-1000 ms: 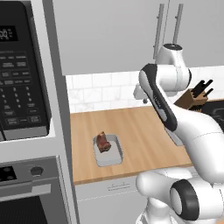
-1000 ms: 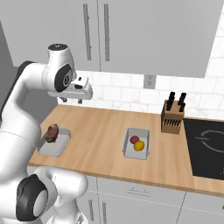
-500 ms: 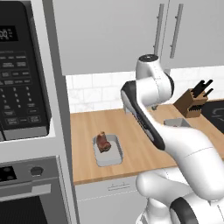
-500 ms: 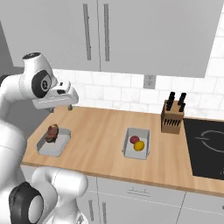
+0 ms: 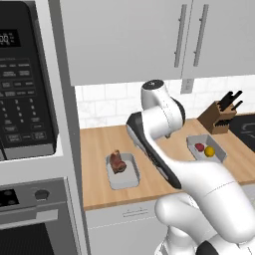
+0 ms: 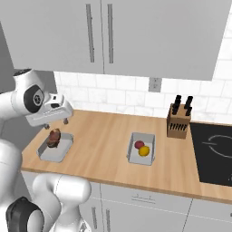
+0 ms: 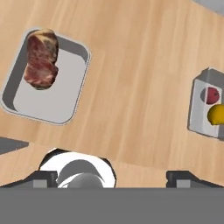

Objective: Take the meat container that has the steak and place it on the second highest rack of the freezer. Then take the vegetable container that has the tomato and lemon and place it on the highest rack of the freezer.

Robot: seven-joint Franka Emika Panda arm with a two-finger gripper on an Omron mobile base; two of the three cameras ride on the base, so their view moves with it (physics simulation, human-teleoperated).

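The steak [image 5: 117,161] [image 6: 53,137] [image 7: 41,57] lies at one end of the grey meat container [image 5: 124,178] [image 6: 56,152] [image 7: 52,105] on the wooden counter. To its right stands the vegetable container [image 5: 195,143] [image 6: 135,155] [image 7: 197,120] holding the tomato [image 5: 199,147] [image 6: 139,144] [image 7: 212,95] and the lemon [image 5: 209,151] [image 6: 144,151] [image 7: 216,114]. My gripper [image 6: 56,123] [image 7: 113,177] hovers open above the counter, to the right of the meat container, with nothing between its fingers. The freezer and its racks are out of view.
A knife block [image 5: 219,117] [image 6: 178,122] stands at the back right, beside a black stovetop [image 6: 213,152]. A microwave [image 5: 25,84] and oven [image 5: 30,219] fill the tall unit at the left. Upper cabinets [image 6: 113,36] hang over the counter.
The arm has swung left across the counter, bringing the hand closer to the meat container. The jaws have stayed open. Both containers stay put.
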